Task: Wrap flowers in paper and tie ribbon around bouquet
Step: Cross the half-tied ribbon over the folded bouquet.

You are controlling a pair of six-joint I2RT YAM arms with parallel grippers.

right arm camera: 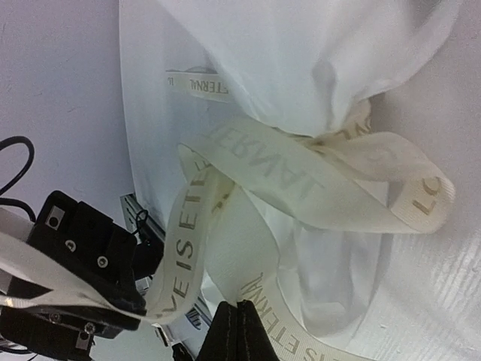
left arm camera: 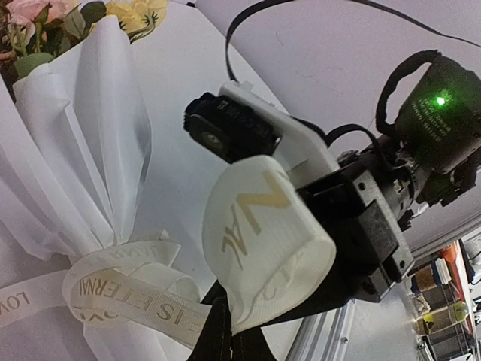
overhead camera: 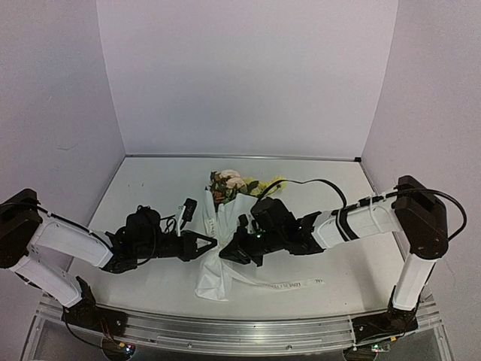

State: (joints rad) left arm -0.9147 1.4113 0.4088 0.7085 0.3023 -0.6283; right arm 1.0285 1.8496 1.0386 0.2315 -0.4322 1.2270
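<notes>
The bouquet lies mid-table, its flowers [overhead camera: 232, 183] [left arm camera: 45, 16] pointing away and the white paper [overhead camera: 216, 263] [left arm camera: 83, 128] [right arm camera: 301, 53] gathered into a cone around the stems. The cream ribbon [overhead camera: 289, 284] [left arm camera: 124, 295] [right arm camera: 301, 177] with printed lettering circles the cone's narrow waist. My left gripper [overhead camera: 213, 243] [left arm camera: 225, 335] sits at the waist from the left, shut on a ribbon loop that bulges up in front of its camera. My right gripper [overhead camera: 224, 254] [right arm camera: 237, 310] meets it from the right, shut on another ribbon loop. A loose ribbon tail trails right across the table.
The two gripper heads are nearly touching at the bouquet's waist. A black cable [overhead camera: 323, 184] arcs over the right arm behind the flowers. The aluminium rail [overhead camera: 225, 335] runs along the near table edge. Grey walls close in the back and sides.
</notes>
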